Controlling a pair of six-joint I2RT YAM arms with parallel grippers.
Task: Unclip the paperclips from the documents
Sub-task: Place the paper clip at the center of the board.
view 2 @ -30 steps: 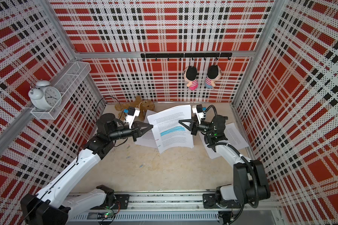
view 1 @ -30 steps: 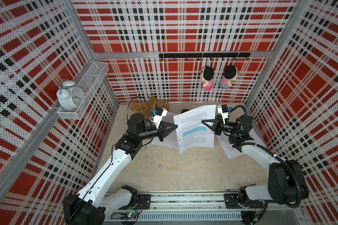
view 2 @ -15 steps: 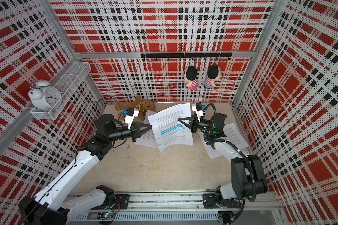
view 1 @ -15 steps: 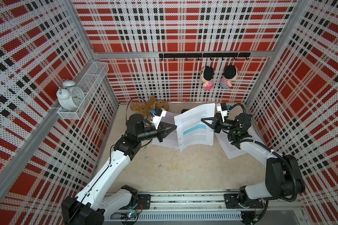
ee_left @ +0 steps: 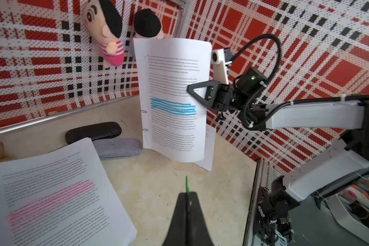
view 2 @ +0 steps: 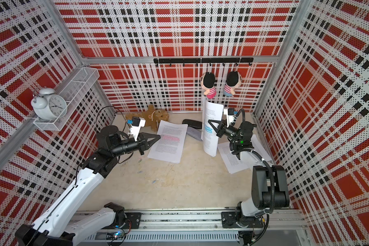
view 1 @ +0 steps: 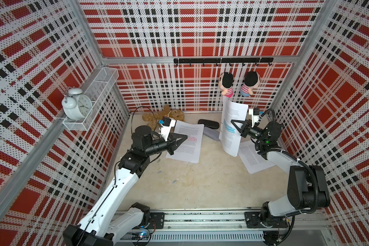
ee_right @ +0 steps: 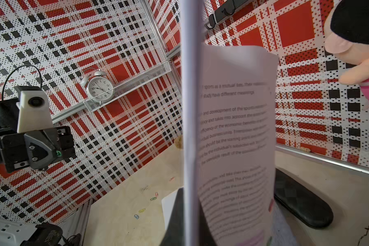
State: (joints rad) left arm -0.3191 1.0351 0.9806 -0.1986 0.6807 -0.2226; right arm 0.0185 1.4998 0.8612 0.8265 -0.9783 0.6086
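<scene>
The right tool (view 1: 232, 121) clamps the blue-banded document (view 1: 230, 141), a curling white paper stack, upright over the mottled beige worktop (view 1: 200, 183), one red and one green wire paperclip (ee_left: 144, 111) on its free edge. The left tool (ee_left: 187, 193), pinched shut, grips a thin green paperclip (ee_left: 186, 184) near the flat pink-banded document (view 1: 188, 147).

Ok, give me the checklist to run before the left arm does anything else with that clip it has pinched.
1. Right gripper shut on the blue-band document, held upright: ok.
2. Left gripper shut on the green paperclip, which is free of any page: ok.
3. Blue-band document fully unclipped: not ok, two clips sit on its free edge.
4. Loose paperclips lie on the table, apart from the pages: ok.
5. Pink-band document unclipped: cannot tell.
</scene>
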